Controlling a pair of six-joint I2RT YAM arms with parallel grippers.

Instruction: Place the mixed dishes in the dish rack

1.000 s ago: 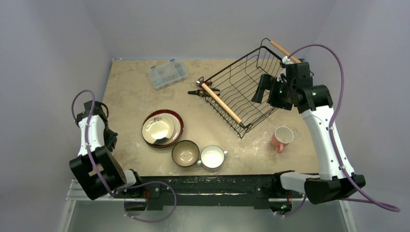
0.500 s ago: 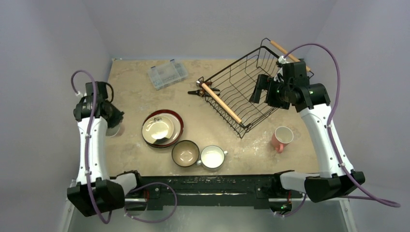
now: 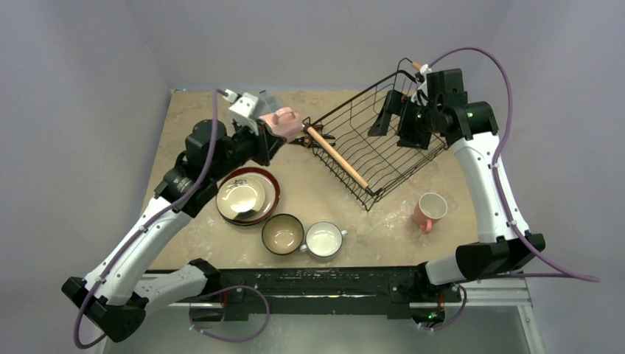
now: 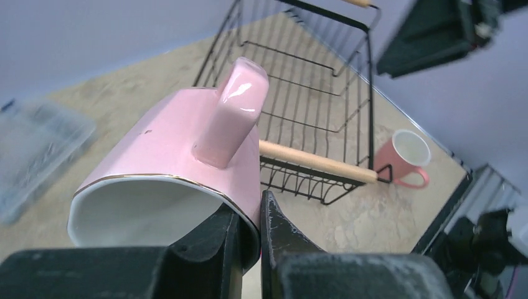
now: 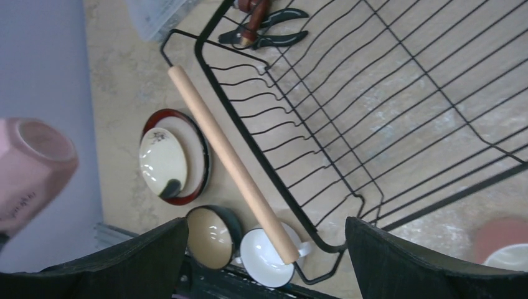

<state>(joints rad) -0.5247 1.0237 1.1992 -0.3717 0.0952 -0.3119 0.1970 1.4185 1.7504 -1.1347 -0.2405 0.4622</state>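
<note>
Pink mug (image 4: 180, 162) pinched at the rim by my left gripper (image 4: 249, 215), raised just beside the rack (image 3: 368, 144).
Its fingers (image 4: 205, 243) clamp the rim wall, mug tilted, handle up. My right gripper (image 5: 266, 261) hangs over the rack, jaws spread wide. On the table (image 3: 199, 147) sit the second mug (image 3: 429, 210), plates (image 3: 243, 198), bowl (image 3: 283, 233) and cup (image 3: 323, 240), all outside the rack.

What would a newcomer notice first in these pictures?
The left gripper holds a pink mug by its rim in the air, close beside the black dish rack. The right gripper hangs wide open over the rack's far side. Nearer the arms, stacked plates, a dark-rimmed bowl and a white cup sit on the table, with a second pink mug off to the right.
</note>
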